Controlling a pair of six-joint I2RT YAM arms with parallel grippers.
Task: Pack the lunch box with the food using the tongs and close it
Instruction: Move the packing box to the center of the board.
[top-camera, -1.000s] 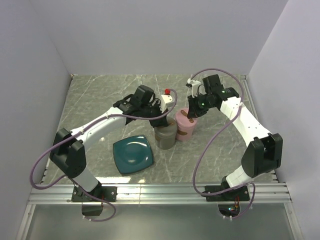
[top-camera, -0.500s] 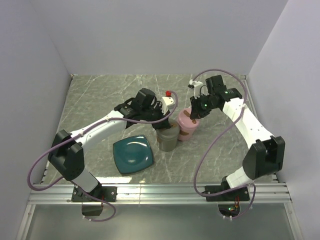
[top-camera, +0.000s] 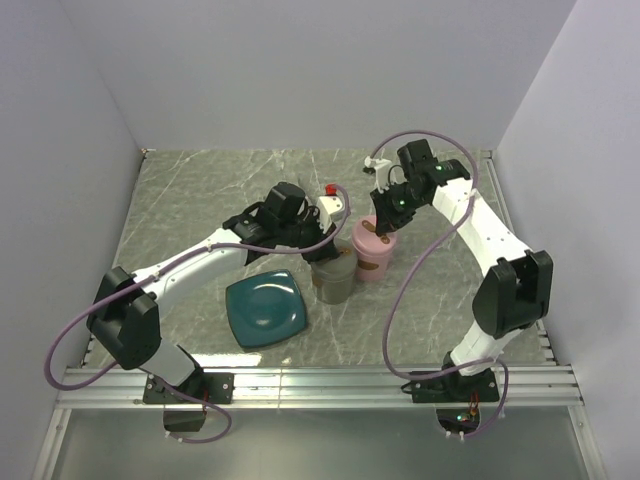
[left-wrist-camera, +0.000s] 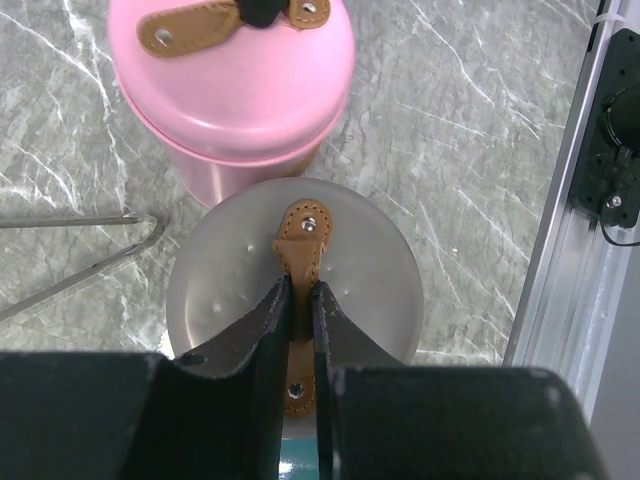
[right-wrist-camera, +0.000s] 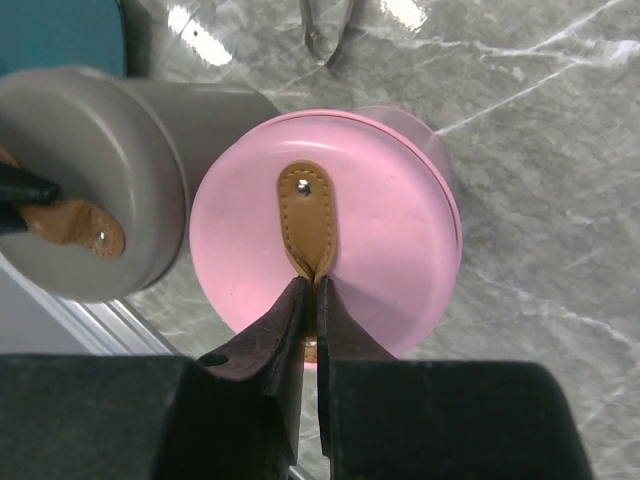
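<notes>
Grey marble tabletop (top-camera: 200, 190), plain white walls on three sides. Two round pots stand mid-table: grey pot (top-camera: 333, 280) and pink pot (top-camera: 372, 262), pink at 2 o'clock of grey, sides touching or just about. I take these as the lunch box. Both have lids on, each with a brown strap on top.

Left gripper (left-wrist-camera: 299, 295) is above the grey pot, jaws clenched on the grey pot's strap (left-wrist-camera: 303, 240), pinching it mid-length. Right gripper (right-wrist-camera: 311, 290) is above the pink pot, jaws clenched on the pink pot's strap (right-wrist-camera: 308, 225) near its lower end.

Tongs (left-wrist-camera: 85, 270) lie flat on the table, untouched. In the left wrist view they sit at 9 o'clock of the grey pot, joined end near the gap between the pots. Teal plate (top-camera: 266, 310) is at 7 o'clock of the grey pot, near it. Food not visible in any view, can't tell where it is.

Step in hand looks like handling the lids, both arms at once.

Risks:
- Tight lid means the whole pot lifts with the strap, then drops or tips.
- Pots so close that one swinging knocks the other over.
- Thin pinch on a soft strap, so it can slide out of the jaws.
- Wrists crowded together and could clash.
- Shifted pot may shove the tongs away.
</notes>
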